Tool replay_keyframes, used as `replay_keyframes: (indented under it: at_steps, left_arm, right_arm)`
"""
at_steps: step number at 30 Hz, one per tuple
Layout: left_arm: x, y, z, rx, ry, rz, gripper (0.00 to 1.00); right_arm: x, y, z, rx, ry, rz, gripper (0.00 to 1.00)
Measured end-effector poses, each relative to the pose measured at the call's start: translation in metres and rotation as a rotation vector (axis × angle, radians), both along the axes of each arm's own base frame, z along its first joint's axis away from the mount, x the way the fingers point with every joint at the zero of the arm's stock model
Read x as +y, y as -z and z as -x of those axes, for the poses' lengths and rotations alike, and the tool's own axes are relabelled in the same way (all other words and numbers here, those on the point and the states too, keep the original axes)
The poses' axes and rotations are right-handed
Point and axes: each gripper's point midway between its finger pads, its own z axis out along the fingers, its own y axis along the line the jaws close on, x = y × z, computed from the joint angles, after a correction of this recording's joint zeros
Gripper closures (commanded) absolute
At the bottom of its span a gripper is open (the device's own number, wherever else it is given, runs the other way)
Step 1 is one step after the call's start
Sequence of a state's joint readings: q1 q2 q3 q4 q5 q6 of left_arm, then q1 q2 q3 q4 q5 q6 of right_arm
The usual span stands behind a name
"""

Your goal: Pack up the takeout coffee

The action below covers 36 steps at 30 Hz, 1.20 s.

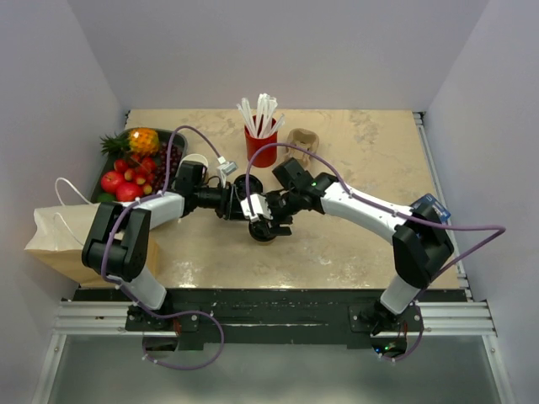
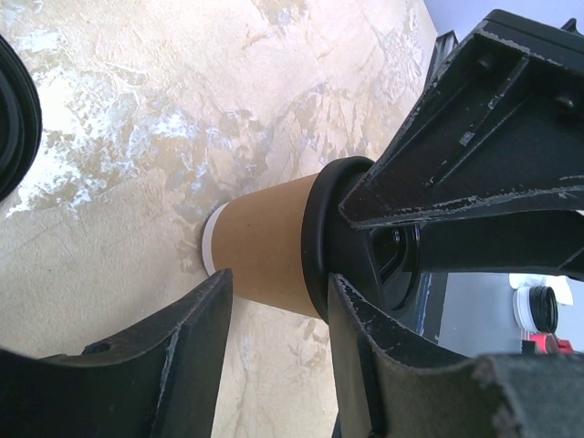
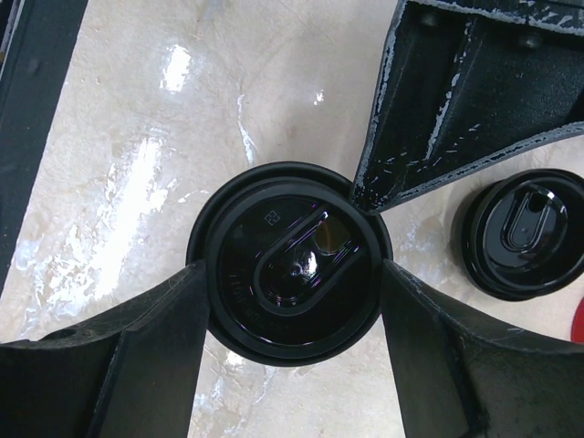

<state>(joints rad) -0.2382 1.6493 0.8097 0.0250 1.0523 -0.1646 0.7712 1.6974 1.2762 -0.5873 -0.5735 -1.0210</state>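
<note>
The takeout coffee [image 2: 269, 242], a tan paper cup with a black lid [image 3: 290, 265], stands upright on the table at mid-table [image 1: 263, 236]. My right gripper [image 3: 294, 306] comes down over it, and both fingers [image 3: 173, 338] press the sides of the lid. My left gripper [image 2: 278, 292] reaches in from the left [image 1: 249, 209], rolled on its side and half open. Its fingertips [image 2: 214, 301] lie just short of the cup's wall. One left finger [image 3: 438, 100] touches the lid's rim.
A loose black lid [image 3: 525, 233] lies just behind the cup [image 1: 248, 183]. Further back stand a red cup of straws [image 1: 261, 143], a lidless tan cup [image 1: 195, 162] and a brown cup carrier [image 1: 303, 141]. A fruit tray [image 1: 101, 195] and a paper bag [image 1: 59, 240] sit left.
</note>
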Motion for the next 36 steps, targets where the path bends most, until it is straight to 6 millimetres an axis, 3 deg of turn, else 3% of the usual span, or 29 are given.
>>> replay_keyframes:
  at_steps: [9,13,26,32,36]
  left_arm:
    - [-0.001,0.002,0.000,0.006,0.010,0.009,0.51]
    - [-0.002,0.004,-0.012,-0.027,-0.008,-0.002,0.51]
    - [0.002,-0.002,-0.016,-0.078,-0.028,-0.010,0.44]
    - [0.012,-0.030,-0.004,-0.127,-0.027,0.027,0.43]
    - [0.014,-0.024,0.016,-0.088,0.004,0.039,0.43]
  right_arm:
    - [0.001,-0.001,0.002,-0.123,0.008,0.000,0.35]
    - [0.008,-0.001,-0.001,-0.175,0.012,0.000,0.36]
    - [0.013,-0.002,-0.003,-0.173,0.055,0.005,0.35]
    - [0.019,-0.002,-0.009,-0.181,0.073,-0.009,0.35]
    - [0.022,-0.003,-0.015,-0.191,0.093,-0.010,0.35]
